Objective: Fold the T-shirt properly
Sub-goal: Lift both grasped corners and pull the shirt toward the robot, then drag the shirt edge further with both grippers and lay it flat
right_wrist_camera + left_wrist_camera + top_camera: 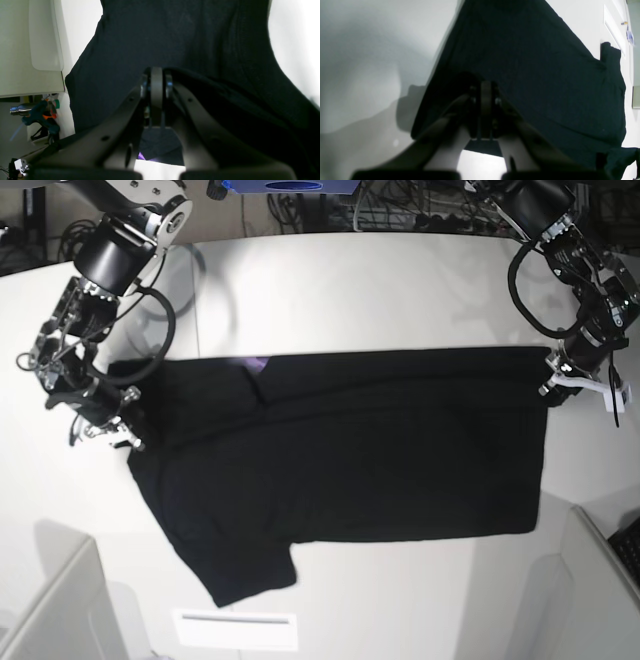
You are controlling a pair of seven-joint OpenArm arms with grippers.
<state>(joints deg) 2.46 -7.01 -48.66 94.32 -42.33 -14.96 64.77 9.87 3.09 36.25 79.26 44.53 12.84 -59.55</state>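
Note:
The black T-shirt [350,460] lies spread across the white table [350,290], its top edge folded over, with a bit of purple print [258,365] showing at the fold. One sleeve [245,575] sticks out at the front left. My left gripper [550,375] is at the shirt's right top corner, and in the left wrist view its fingertips [485,93] are shut on the black cloth [532,62]. My right gripper [122,435] is at the shirt's left edge. In the right wrist view it [157,80] is shut on a raised fold of the T-shirt [175,37].
A white strip [235,620] lies near the table's front edge. Grey panels stand at the front left [50,610] and front right [600,580]. Cables run behind the table [400,205]. Tools and a clamp [40,115] sit beyond the table's edge.

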